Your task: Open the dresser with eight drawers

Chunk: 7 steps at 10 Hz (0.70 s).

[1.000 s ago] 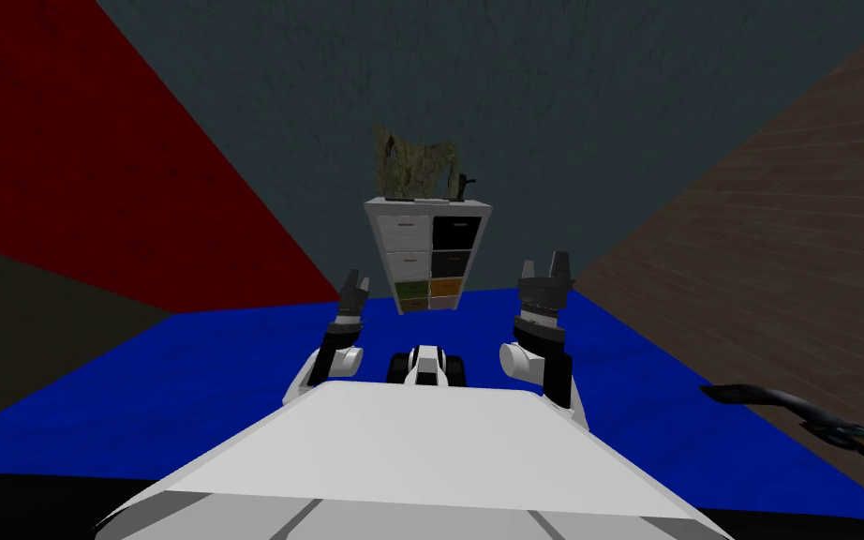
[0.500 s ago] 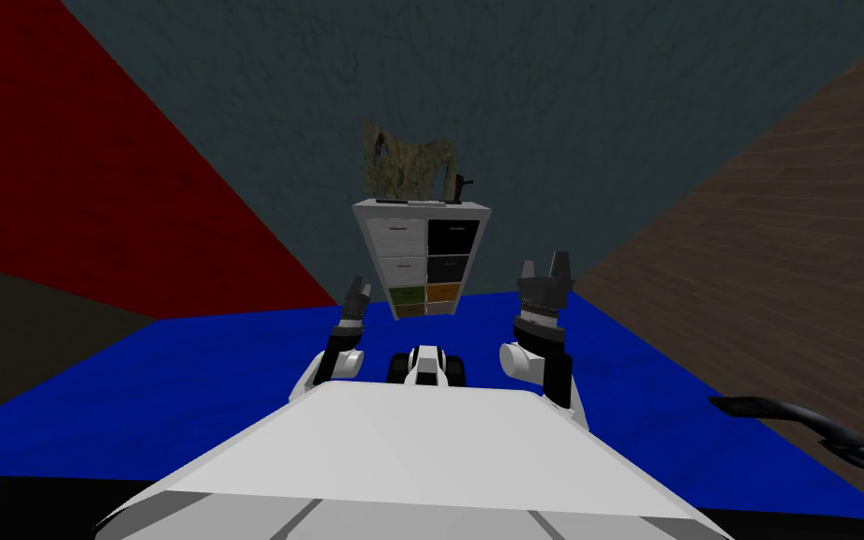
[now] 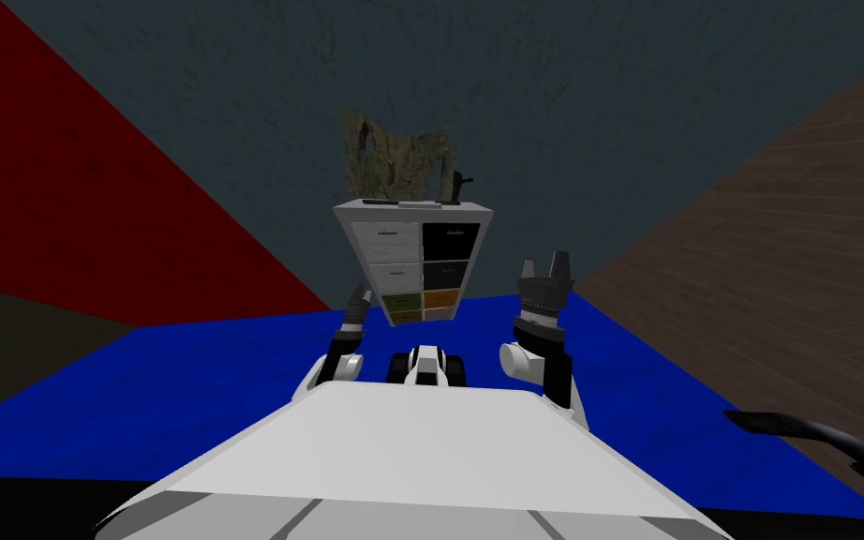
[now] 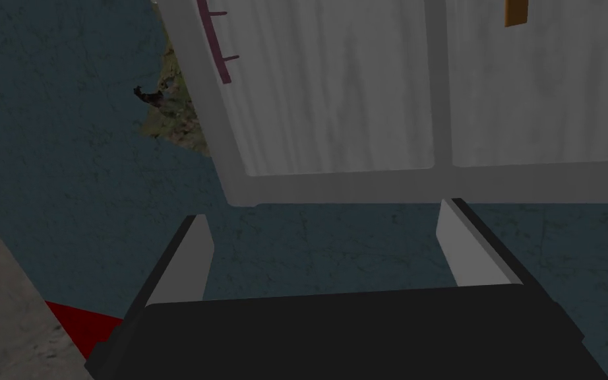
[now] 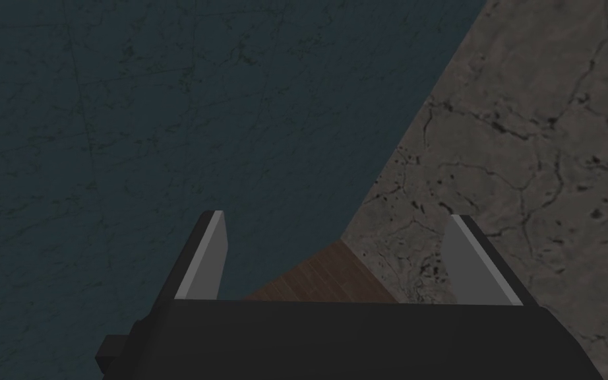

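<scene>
**Head view.** The dresser (image 3: 411, 262) stands against the dark blue-grey wall (image 3: 608, 112) at the far edge of the blue floor (image 3: 186, 375). It lies ahead of the robot and a little to its left of centre. Its front carries two columns of drawers, white over green on one side and black over orange on the other, and all appear shut. A mossy, rock-like lump (image 3: 393, 164) sits on its top. The left gripper (image 3: 358, 305) is raised by the dresser's lower left corner and overlaps it in this picture. The right gripper (image 3: 544, 272) is held up on the other side, well apart from the dresser. The left arm is judged the nearer.

**Left wrist view.** The left gripper's fingers (image 4: 190, 260) stand wide apart with nothing between them. Beyond their tips lie two white drawer fronts (image 4: 335, 86) in a grey frame, not yet touched. A thin purplish handle (image 4: 212, 39) runs as a bar on one front. It lies farther out than the fingertips and off toward one finger, not on the midline between the two. Its long axis crosses the line from finger to finger, so the fingers would close across the bar's thin width. The coming move is therefore judged to need a reach forward and a shift sideways toward the bar.

**Right wrist view.** The right gripper's fingers (image 5: 207, 257) are likewise spread wide and hold nothing.
</scene>
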Tool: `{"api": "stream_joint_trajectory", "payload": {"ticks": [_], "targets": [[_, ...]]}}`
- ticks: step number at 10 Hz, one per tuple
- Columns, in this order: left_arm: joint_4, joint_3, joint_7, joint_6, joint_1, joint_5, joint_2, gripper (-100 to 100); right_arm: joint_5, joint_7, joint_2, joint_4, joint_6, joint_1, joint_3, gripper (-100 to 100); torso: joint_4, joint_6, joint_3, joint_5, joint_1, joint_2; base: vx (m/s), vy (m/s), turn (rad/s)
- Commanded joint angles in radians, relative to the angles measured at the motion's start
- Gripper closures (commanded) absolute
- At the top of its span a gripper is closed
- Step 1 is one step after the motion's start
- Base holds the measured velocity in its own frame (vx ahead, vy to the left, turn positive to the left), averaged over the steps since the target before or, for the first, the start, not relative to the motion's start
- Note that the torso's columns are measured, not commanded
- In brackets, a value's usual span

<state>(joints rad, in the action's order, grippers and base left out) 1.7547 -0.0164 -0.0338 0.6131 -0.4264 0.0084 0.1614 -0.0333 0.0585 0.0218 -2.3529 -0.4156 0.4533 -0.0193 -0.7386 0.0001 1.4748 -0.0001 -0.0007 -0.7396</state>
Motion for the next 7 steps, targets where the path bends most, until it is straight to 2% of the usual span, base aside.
{"api": "stream_joint_trajectory", "payload": {"ticks": [1,7], "targets": [[-0.065,0.005,-0.001,0.022,0.009,0.000,-0.002,-100,0.000,0.000,0.000,0.000,0.000,0.000,0.000,0,0.001,0.000,0.001,0.000,0.000,0.002,0.159,-0.056,-0.006],[-0.216,0.015,-0.003,0.071,0.026,-0.001,-0.040,-100,0.000,0.000,0.000,0.000,0.000,0.000,0.000,0,0.001,0.000,0.001,0.000,0.002,0.002,0.159,-0.057,-0.005]]}}
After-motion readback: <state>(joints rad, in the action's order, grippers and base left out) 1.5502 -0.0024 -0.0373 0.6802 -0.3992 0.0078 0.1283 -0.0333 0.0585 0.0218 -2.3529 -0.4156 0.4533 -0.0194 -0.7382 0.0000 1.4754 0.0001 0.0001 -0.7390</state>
